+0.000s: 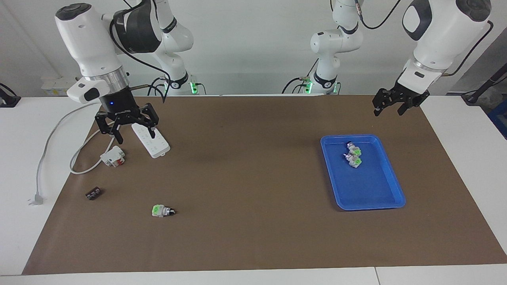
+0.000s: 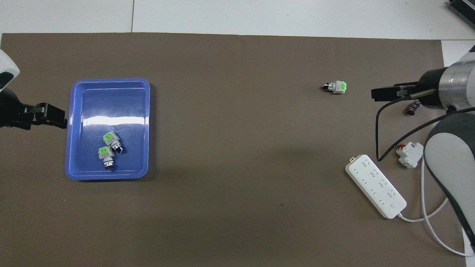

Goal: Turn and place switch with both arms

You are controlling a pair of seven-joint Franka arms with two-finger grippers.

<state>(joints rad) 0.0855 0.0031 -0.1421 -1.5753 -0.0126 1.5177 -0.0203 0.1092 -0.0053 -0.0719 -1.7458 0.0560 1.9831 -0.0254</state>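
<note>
From the facing camera I see a brown mat [image 1: 253, 178] covering most of a white table [image 1: 23, 158], with a pale wall above it where the two arm bases stand, green lights glowing at their feet. My right gripper [image 1: 126, 126] hangs in the air farther from the robots than the power strip [image 1: 150, 141] at the right arm's end of the table, its fingers spread apart and holding nothing. Just beside the strip lies a white-and-red block [image 1: 113, 156], and the strip's white cable [image 1: 51, 146] loops off the mat onto the bare table, ending in a plug. A small dark part [image 1: 93, 193] lies farther from the robots, near the mat's edge. The switch [image 1: 162, 211] lies on its side on the mat, farther from the robots than everything else at that end, green face up, black knob pointing toward the table's middle. My left gripper [image 1: 398, 102] hangs open near the blue tray [image 1: 372, 200], which holds two like switches [image 1: 353, 154] touching each other.

From overhead, the switch [image 2: 336, 87] sits alone on open mat, well apart from the power strip [image 2: 375, 186]. The right gripper [image 2: 386, 92] shows between the switch and the dark part [image 2: 412, 107]. The left gripper [image 2: 48, 115] sits just beside the tray's [image 2: 144, 122] outer edge; I cannot tell its spread from here. The mat [image 2: 237, 148] ends at white tabletop [image 2: 259, 16] at the end farthest from the robots.
</note>
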